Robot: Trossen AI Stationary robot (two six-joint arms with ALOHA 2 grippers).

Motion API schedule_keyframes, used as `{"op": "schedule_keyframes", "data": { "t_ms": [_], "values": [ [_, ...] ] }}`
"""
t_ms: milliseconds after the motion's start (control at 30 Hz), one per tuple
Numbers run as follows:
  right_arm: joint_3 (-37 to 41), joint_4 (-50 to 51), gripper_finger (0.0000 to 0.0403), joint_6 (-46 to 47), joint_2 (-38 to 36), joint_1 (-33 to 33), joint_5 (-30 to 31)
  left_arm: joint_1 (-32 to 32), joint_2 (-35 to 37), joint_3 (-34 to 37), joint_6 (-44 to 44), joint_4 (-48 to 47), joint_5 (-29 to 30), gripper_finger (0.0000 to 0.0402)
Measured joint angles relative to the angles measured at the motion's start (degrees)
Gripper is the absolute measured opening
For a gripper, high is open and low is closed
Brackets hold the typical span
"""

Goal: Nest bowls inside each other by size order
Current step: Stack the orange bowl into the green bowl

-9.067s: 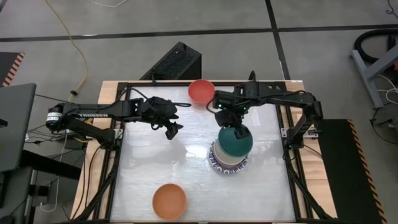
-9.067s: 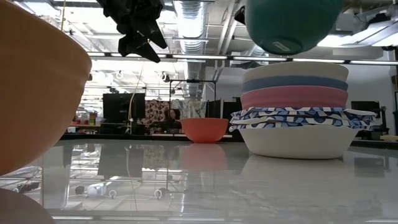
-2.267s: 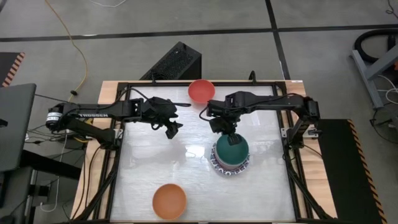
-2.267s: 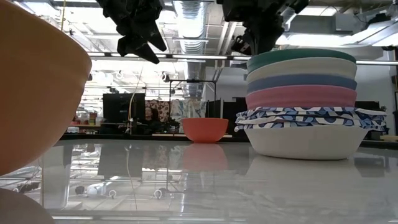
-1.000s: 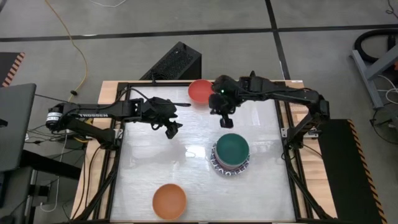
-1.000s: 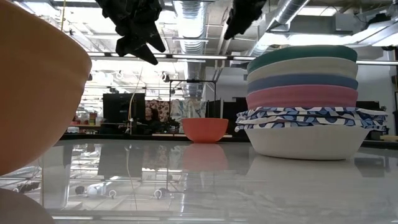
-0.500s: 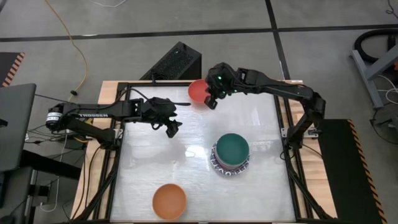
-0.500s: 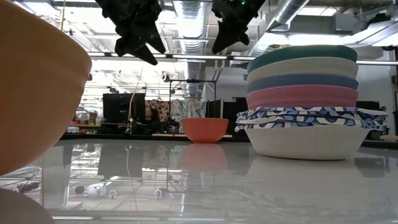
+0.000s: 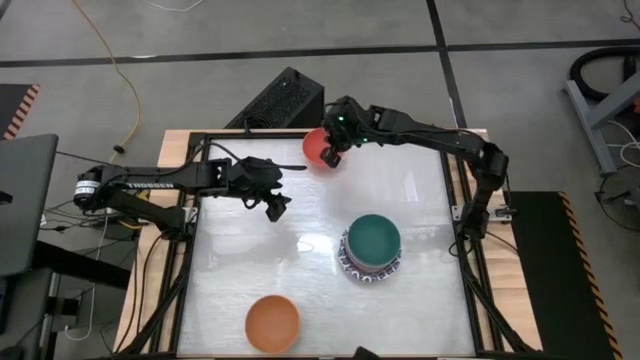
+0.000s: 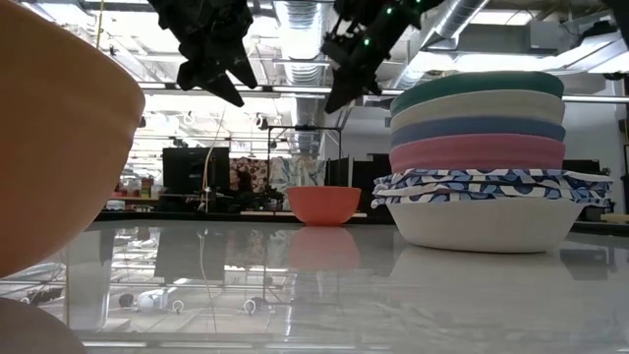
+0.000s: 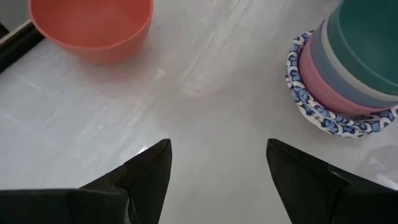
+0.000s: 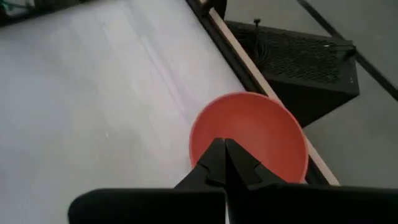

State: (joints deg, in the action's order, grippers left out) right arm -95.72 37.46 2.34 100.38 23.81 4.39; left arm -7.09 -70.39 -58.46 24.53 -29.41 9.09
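- We judged the nearest risk lay at the red bowl, which sat at the far edge of the table, close against the frame rail. A push from above on its rim could tip it or send it skidding off the back.
- The right gripper hung over that bowl with its fingers pressed together and holding nothing; unless they parted before descending, we thought they would strike the rim rather than straddle it.
- The left gripper hovered above the table's left-centre with its fingers spread wide and empty. We saw it well apart from the right one, so a clash looked unlikely unless both reached for the same bowl.
- The stack stood right of centre: patterned bowls at the bottom, then pink, blue, cream, with the teal bowl seated on top. We reckoned a careless drop of the red bowl onto it could leave it tilted or shift the pile.
- The red bowl was plain, upright and empty, its wall smooth and likely slippery to pinch.
- The orange bowl waited alone near the front edge, upright and untouched.
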Motion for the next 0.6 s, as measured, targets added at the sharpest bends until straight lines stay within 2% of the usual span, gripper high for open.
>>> {"op": "schedule_keyframes", "data": {
  "t_ms": [100,267,600],
  "values": [
    [0.0,-1.0,0.0008,-2.0,2.2,1.0,-1.6,0.0,0.0,0.0,0.6,-0.1,-1.1,0.0251],
    [0.0,-4.0,0.0008,-7.9,5.7,2.5,-8.8,0.0,0.0,0.0,0.7,-0.1,-3.2,0.0251],
    [0.0,-7.6,0.0012,-18.4,6.9,3.3,-10.5,0.1,0.0,0.0,0.7,0.2,-7.3,0.0251]
  ]
}}
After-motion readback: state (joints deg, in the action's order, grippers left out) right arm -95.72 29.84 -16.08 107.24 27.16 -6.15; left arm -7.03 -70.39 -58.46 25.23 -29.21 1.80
